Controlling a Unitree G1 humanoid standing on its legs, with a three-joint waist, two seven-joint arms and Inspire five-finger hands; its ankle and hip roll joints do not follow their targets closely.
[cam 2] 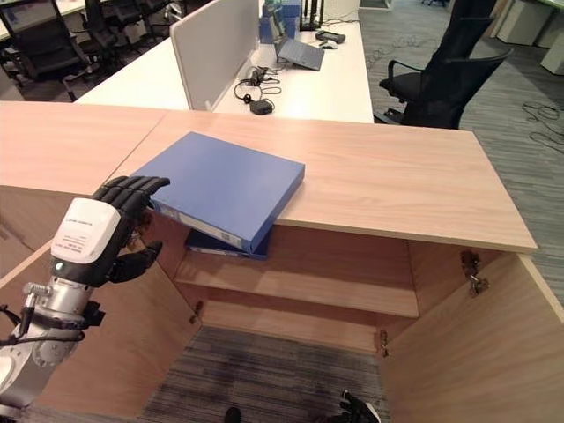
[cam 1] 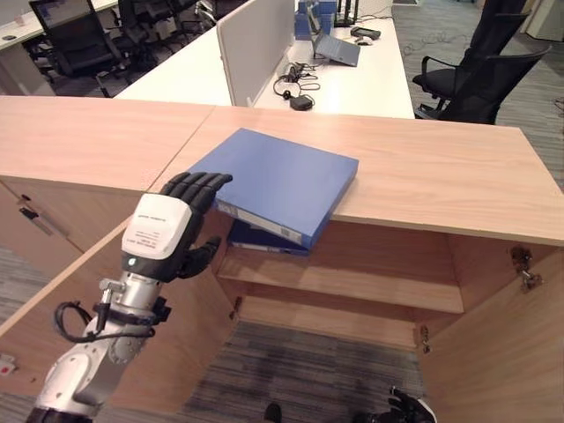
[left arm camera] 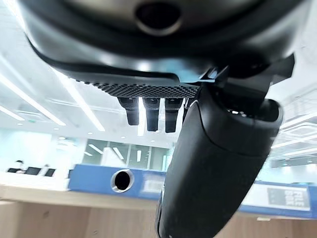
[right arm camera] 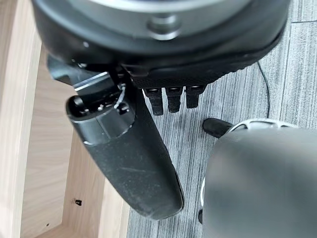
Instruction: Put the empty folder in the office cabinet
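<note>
I see the blue folder [cam 1: 280, 181] lying flat on the cabinet [cam 1: 423, 167] top, its near corner jutting out over the open front. That overhang looks useful to me: it leaves an edge free for a grasp from below and the side, which I judge is why my left hand [cam 1: 172, 227] is raised just beside the folder's near left edge. The fingers reach forward to that edge, loosely bent, with the thumb spread apart below; they are relaxed and grip nothing yet. Whether the fingertips actually touch the cover I cannot tell from the head views.

Under the overhang a second blue folder [cam 1: 264, 238] lies on the shelf [cam 1: 352, 286] inside, so the shelf is clearly the place for this one too. Both cabinet doors stand swung open towards me, leaving the way in free.

The left wrist view gives me what the head views cannot: the folder's spine [left arm camera: 119, 180] face-on, with its round finger hole, lying past the thumb and fingers.

My right hand [right arm camera: 148, 148] hangs low over the grey carpet [right arm camera: 297, 74] beside the right door, fingers relaxed, holding nothing. The far desk [cam 1: 352, 84] plays no part.
</note>
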